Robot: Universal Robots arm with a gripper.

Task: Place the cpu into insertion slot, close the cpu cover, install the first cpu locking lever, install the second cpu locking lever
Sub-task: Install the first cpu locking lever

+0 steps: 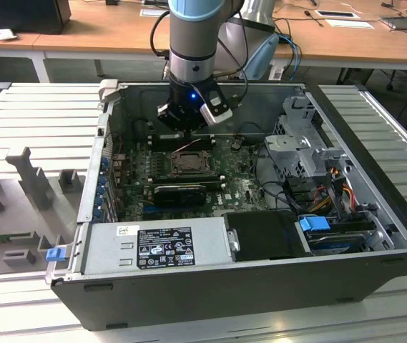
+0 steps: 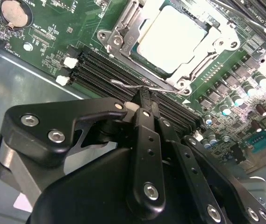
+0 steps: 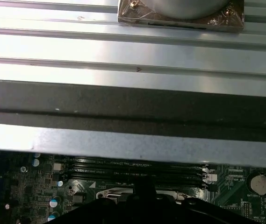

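The ribbed metal worktable [image 1: 38,114] beneath my arm carried the open computer case [image 1: 210,286], laid on its side. At the exterior view's left a grey moulded fixture tray [image 1: 17,214] rested on the same surface. Wooden desks [image 1: 103,32] stood behind, bearing papers.

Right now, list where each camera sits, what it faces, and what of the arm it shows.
Exterior view: off the arm, above the open computer case, looking down; the arm's wrist and gripper hang over the insertion slot.
Second wrist view: on the wrist, looking past the shut gripper at the cpu under its cpu cover.
First wrist view: on the wrist, facing the case wall and ribbed table.
Both wrist views share the memory slots.
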